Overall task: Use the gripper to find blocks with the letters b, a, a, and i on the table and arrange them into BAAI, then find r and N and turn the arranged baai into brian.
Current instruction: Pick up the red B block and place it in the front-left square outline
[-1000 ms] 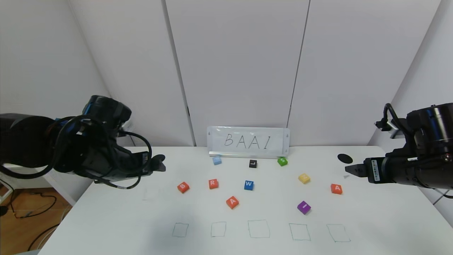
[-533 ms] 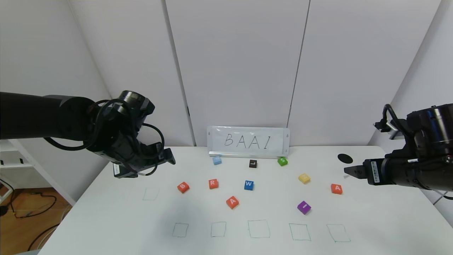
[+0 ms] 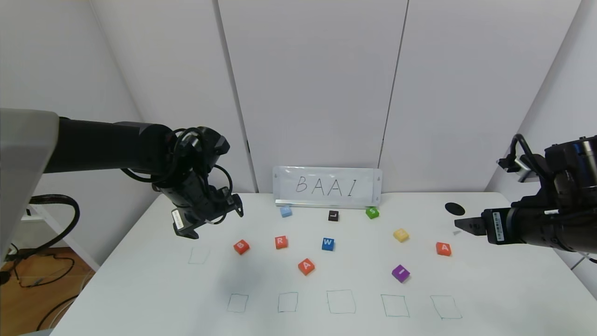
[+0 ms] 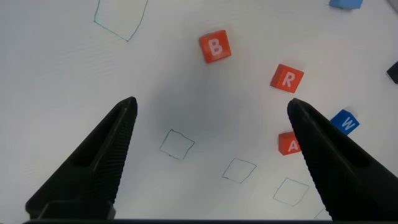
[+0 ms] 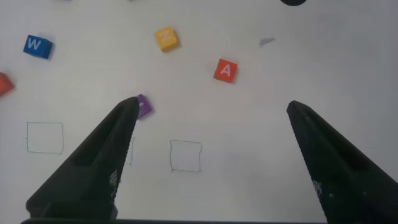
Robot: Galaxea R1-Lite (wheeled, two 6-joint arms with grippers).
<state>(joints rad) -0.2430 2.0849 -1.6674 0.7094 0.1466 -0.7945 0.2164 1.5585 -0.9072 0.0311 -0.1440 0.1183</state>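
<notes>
Head view: table [image 3: 140, 289] bearing scattered blocks. Left gripper [image 3: 210, 219] raised, jaws spread, empty, just left of and above B block [image 3: 241, 246]; clearly nearer than right gripper [image 3: 461, 225], likewise spread, parked by the far A block [image 3: 443, 248].

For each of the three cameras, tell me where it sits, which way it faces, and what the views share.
Head view: from the robot's head, facing forward and down at the table; both arms show.
Left wrist view: above the table, looking down between the open left gripper fingers.
Right wrist view: likewise, between the open right gripper fingers.
Shared: both wrist views show the blue W block.
</notes>
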